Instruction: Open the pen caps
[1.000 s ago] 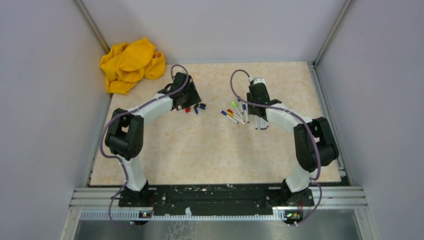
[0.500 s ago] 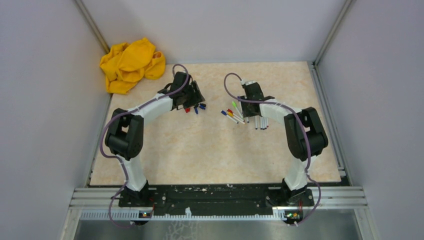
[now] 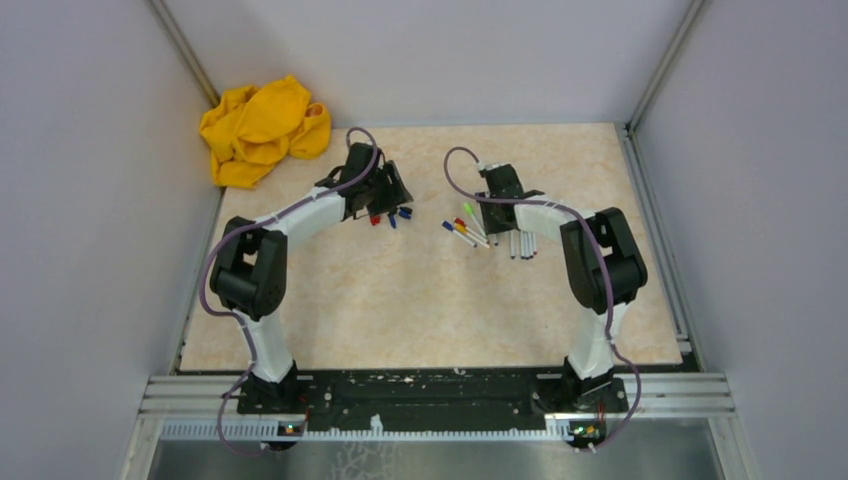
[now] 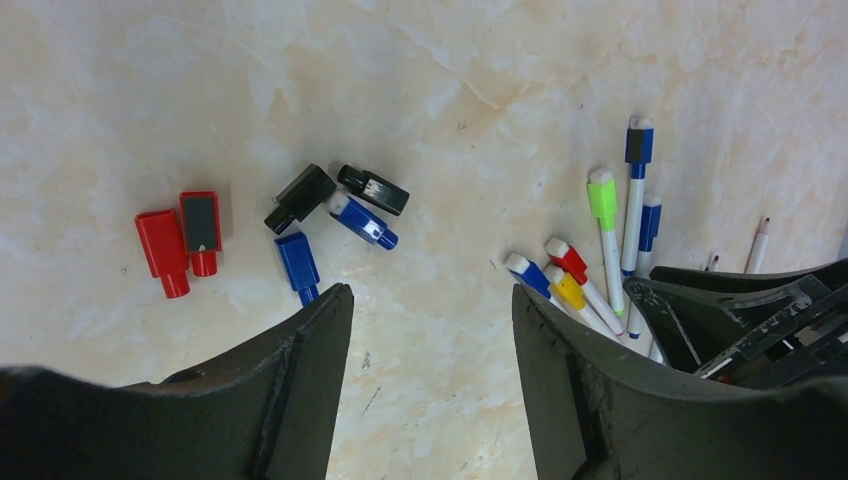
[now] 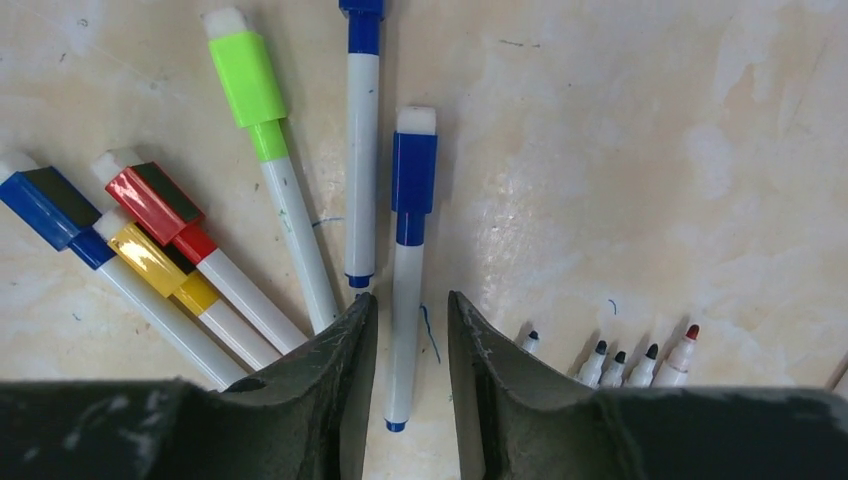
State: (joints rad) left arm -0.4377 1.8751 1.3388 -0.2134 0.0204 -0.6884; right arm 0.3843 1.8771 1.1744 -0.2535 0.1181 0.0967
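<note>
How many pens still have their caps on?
6, fanned together: green cap, two blue caps centre, red cap, yellow cap, blue cap at left. More may be hidden.

The table is faced with a smooth, marble-patterned beige sheet on which a faint sheen is seen. The pen caps are moulded in glossy coloured plastic, the pen barrels in smooth white plastic. The fingers of the left gripper and the right gripper are made of matt, slightly grainy black plastic. The yellow cloth is seen as soft, matt fabric.
</note>
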